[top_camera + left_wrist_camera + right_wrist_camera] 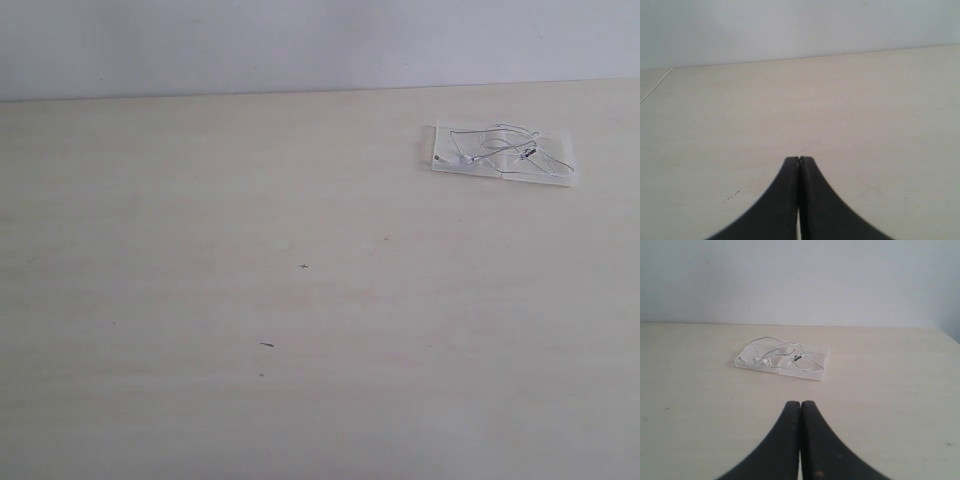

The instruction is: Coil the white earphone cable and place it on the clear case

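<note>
The white earphone cable (497, 147) lies in a loose tangle on top of the clear case (553, 177) at the far right of the table. The right wrist view shows the same cable (781, 354) resting on the case (817, 372), well ahead of my right gripper (800, 403), whose black fingers are pressed together with nothing between them. My left gripper (799, 158) is also shut and empty, over bare tabletop. Neither gripper appears in the exterior view.
The pale wooden table (250, 300) carries a few small dark specks (267, 345). A plain light wall (300, 40) runs behind its far edge. A table edge line (655, 86) shows in the left wrist view.
</note>
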